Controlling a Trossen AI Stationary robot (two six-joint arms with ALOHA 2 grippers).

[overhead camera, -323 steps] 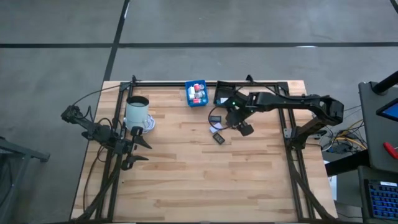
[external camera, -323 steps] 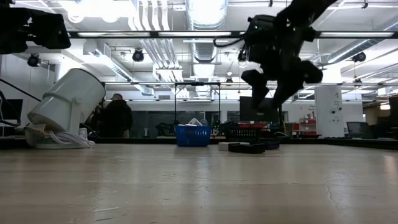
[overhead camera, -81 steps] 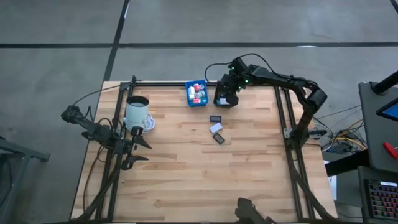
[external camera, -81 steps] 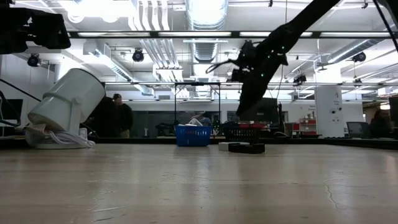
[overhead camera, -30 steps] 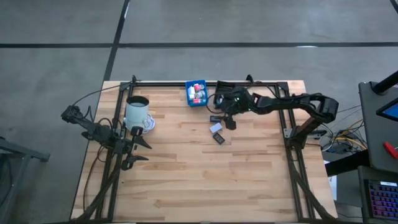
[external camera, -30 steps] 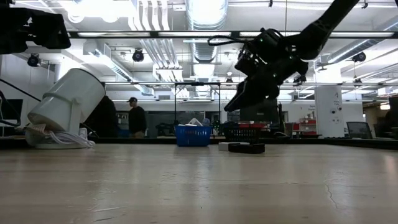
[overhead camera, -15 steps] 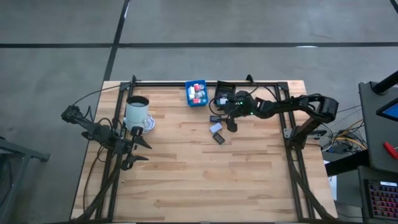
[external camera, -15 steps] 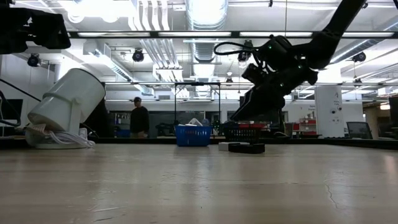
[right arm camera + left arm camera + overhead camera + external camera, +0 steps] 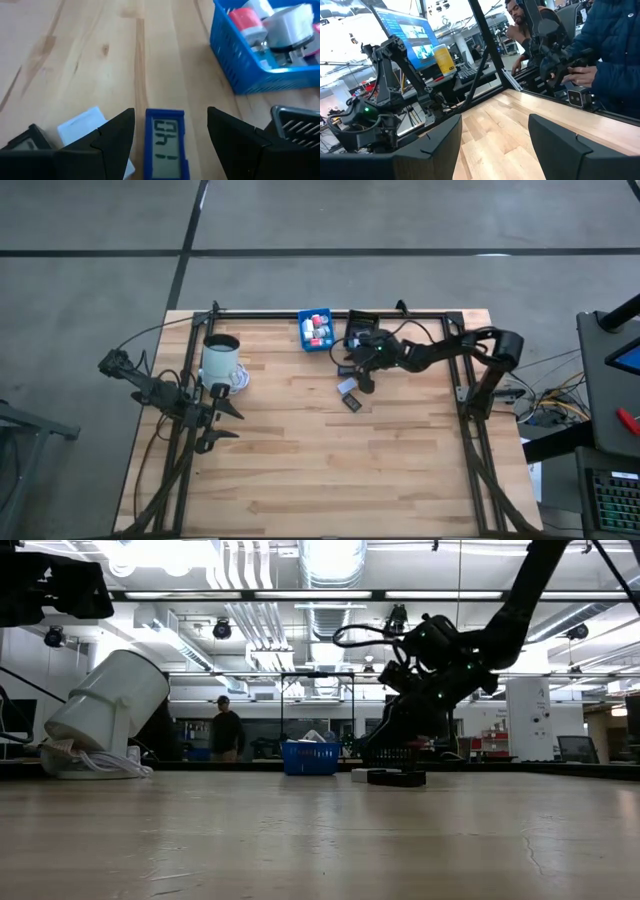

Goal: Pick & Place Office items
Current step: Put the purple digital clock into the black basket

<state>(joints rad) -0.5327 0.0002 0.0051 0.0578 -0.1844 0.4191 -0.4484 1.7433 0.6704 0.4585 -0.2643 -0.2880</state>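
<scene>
Wooden counter (image 9: 300, 450): right pincer (image 9: 170, 132), spread, hovers over a blue rectangle (image 9: 165, 142); white piece (image 9: 82, 125) at nine o'clock could get nudged. Left pincer (image 9: 492, 145) waits spread.

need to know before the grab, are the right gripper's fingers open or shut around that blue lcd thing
Open. In the right wrist view the right gripper has its two dark fingers apart, the blue display piece lying between them, untouched.

Three flat items (image 9: 347, 385), two bins (image 9: 316, 330), one lamp (image 9: 221, 360), seemingly
</scene>
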